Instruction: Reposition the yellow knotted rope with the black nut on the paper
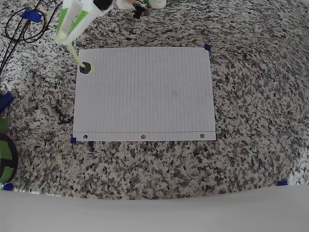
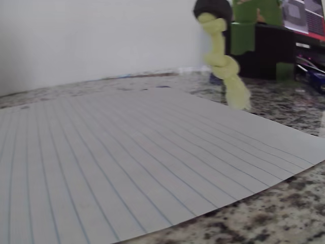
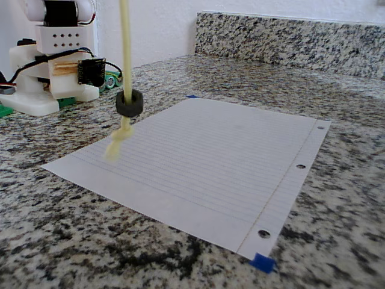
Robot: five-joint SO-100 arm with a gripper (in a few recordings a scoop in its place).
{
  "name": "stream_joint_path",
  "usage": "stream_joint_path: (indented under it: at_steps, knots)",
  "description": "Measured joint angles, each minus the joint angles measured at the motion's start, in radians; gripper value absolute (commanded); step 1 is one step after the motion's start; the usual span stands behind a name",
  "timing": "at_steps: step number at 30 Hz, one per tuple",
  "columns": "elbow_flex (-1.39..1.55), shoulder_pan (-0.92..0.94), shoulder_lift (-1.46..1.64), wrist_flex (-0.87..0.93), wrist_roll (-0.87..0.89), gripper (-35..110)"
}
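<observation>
Yellow knotted rope (image 3: 125,54), a thin pale cord, hangs straight down over the top-left corner of the white lined paper (image 1: 145,92) in the overhead view. A small black ring-shaped nut (image 3: 129,103) sits on it just above the lower knot and frayed end. The white-and-green fingers (image 1: 72,21) grip the rope's upper part above the speckled granite worktop (image 1: 256,96).

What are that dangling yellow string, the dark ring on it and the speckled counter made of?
The yellow knotted rope looks like soft braided or twisted fibre: matte, with a frayed tip below the knot. The black nut has a dull dark finish; whether it is metal, rubber or plastic cannot be told. The counter looks like polished granite, or an imitation: grey, black and white speckles with a slight sheen.
</observation>
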Motion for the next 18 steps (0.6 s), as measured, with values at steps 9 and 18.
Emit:
stream_joint_path:
  at_steps: [9,18]
  knots:
    - [0.133,-0.051,0.129,-0.132,0.318,0]
    - [0.195,-0.138,0.287,0.014,0.568,0]
